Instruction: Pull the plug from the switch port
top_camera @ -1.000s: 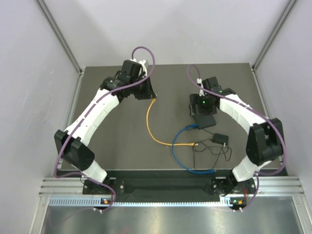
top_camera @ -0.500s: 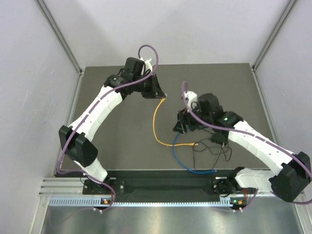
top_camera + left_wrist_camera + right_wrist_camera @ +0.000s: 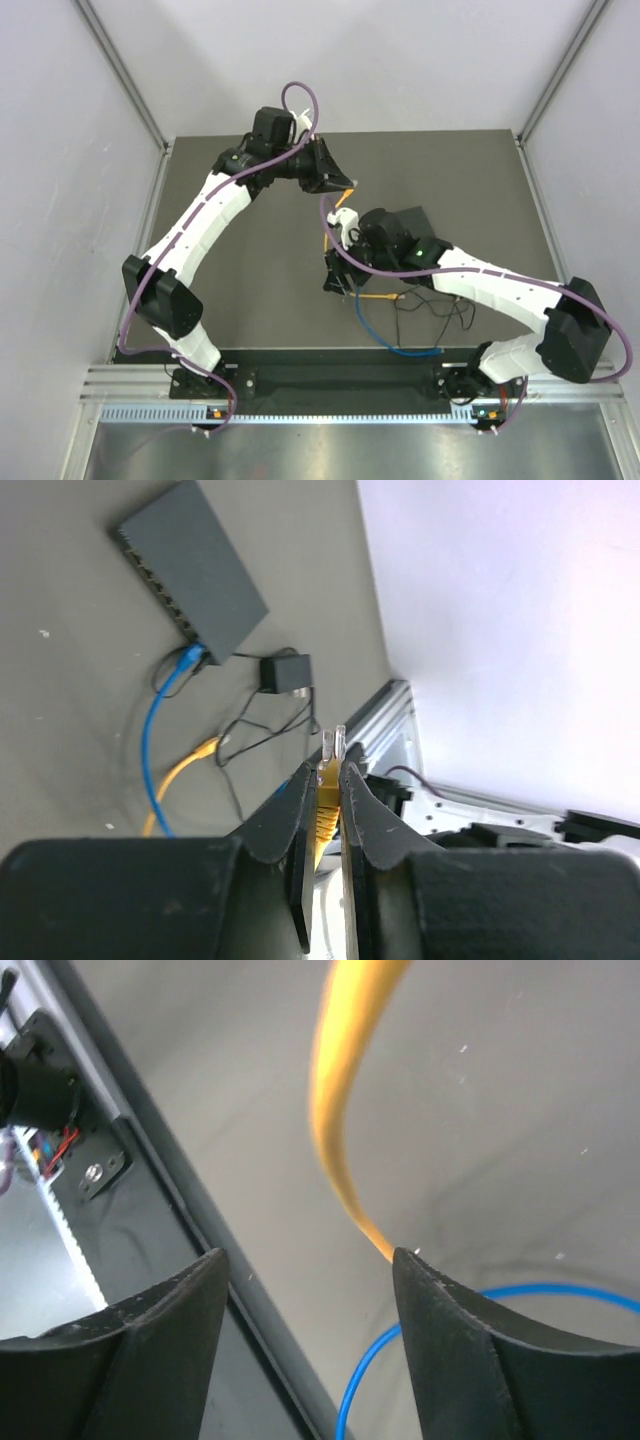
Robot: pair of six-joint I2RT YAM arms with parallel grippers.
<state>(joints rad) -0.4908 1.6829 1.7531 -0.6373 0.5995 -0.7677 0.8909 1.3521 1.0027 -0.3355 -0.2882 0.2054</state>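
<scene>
Plug point(image 3: 331, 746), clear-tipped, is out of the switch point(image 3: 190, 568) and pinched in the left gripper point(image 3: 329, 771) at far centre, its long axis across the fingers, tip pointing outward. Right gripper point(image 3: 310, 1260) is spread wide over the yellow cable point(image 3: 335, 1110). Grey table point(image 3: 250, 290), white walls point(image 3: 350, 60).

Left pincer point(image 3: 330, 772) pinched closed, arm stretched forward, right pincer point(image 3: 308, 1257) spread wide

Left arm point(image 3: 200, 223) and right arm point(image 3: 490, 285): white links, black joints, black fingers point(image 3: 150, 1345); purple cable point(image 3: 298, 85) loops at 12 o'clock.
</scene>
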